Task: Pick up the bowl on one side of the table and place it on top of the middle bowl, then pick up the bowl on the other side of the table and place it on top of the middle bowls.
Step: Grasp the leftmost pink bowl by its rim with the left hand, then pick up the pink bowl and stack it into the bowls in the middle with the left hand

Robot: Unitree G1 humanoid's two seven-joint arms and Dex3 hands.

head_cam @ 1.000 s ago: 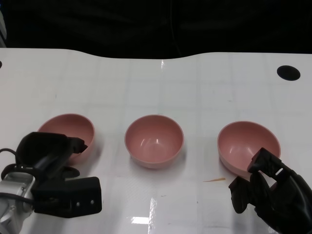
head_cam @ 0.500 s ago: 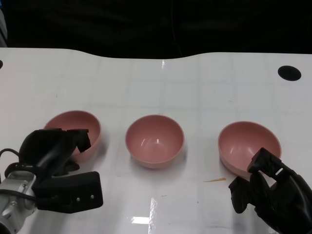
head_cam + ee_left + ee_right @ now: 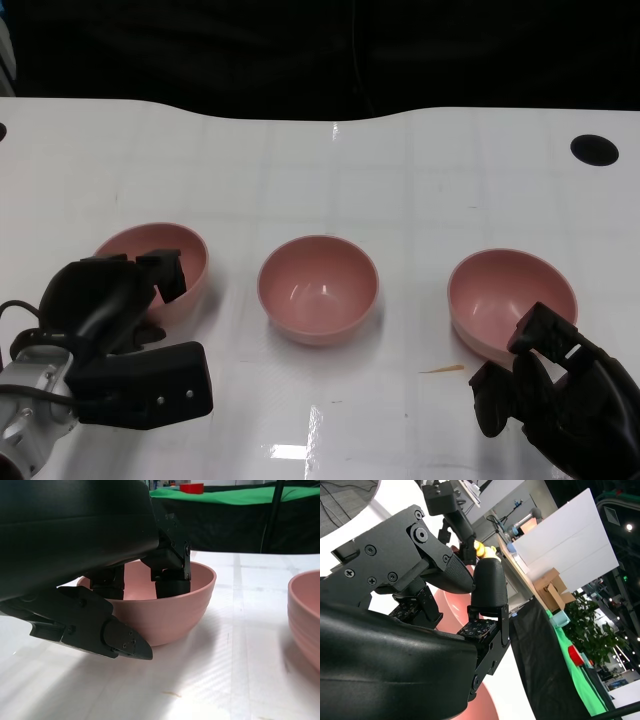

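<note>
At near left, left hand hooking fingers over left bowl rim, thumb outside; firm pinch needed before lifting. Right hand closed.

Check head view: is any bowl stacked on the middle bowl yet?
No. The middle bowl sits alone, with the left bowl and right bowl each apart on the table.

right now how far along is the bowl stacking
Nothing is stacked yet: the left bowl, middle bowl and right bowl each sit apart on the table. In hand: the left hand is at the left bowl, fingers hooked over its rim, a part outside the wall. The right hand waits near the right bowl. Both stackings remain.
</note>
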